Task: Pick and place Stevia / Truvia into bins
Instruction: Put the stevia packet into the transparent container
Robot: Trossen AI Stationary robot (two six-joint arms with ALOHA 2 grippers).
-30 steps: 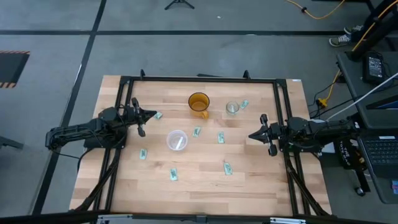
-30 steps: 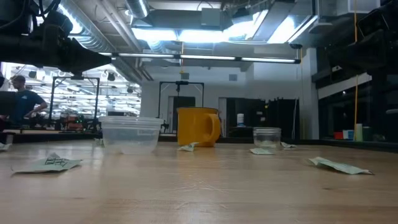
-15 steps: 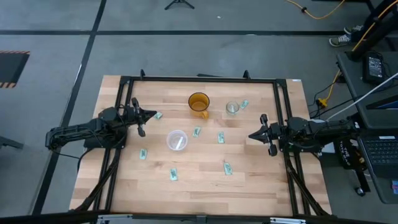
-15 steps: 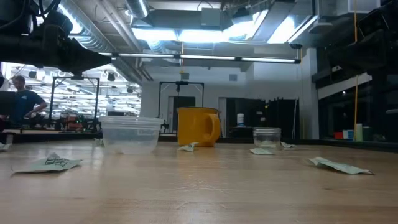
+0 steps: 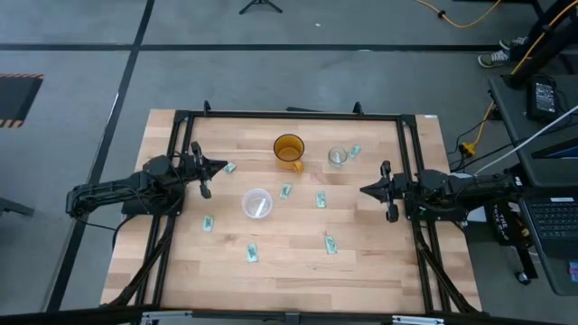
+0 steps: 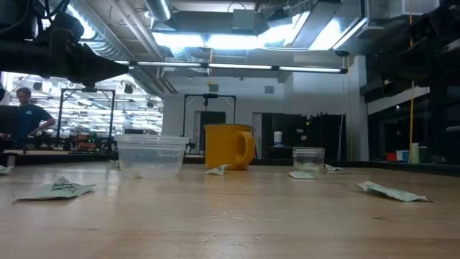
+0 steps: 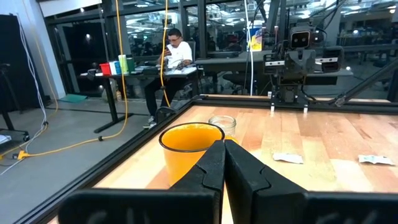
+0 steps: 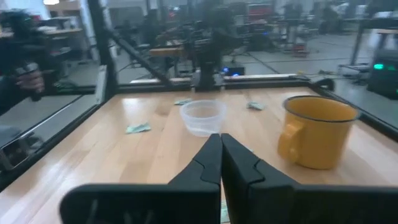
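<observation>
1. My left end effector hangs over the worktop near its 9 o'clock edge, fingers pressed together and holding nothing.
2. My right end effector sits near the 3 o'clock edge, also closed on nothing, tips pointing toward the middle.
3. The wider whitish cup stands close to the worktop centre; through the right wrist camera I see it straight ahead.
4. The narrower glassy cup stands toward 1 o'clock, just beside the amber mug, which is at 12 o'clock.
5. Sweetener packets lie loose on the wood, none in a cup as far as I can tell: one by the left end effector's tip, one touching or just beside the glassy cup, two right of the whitish cup, and three toward 6 o'clock.
6. A person sits at a desk beyond the worktop in the left wrist camera.
</observation>
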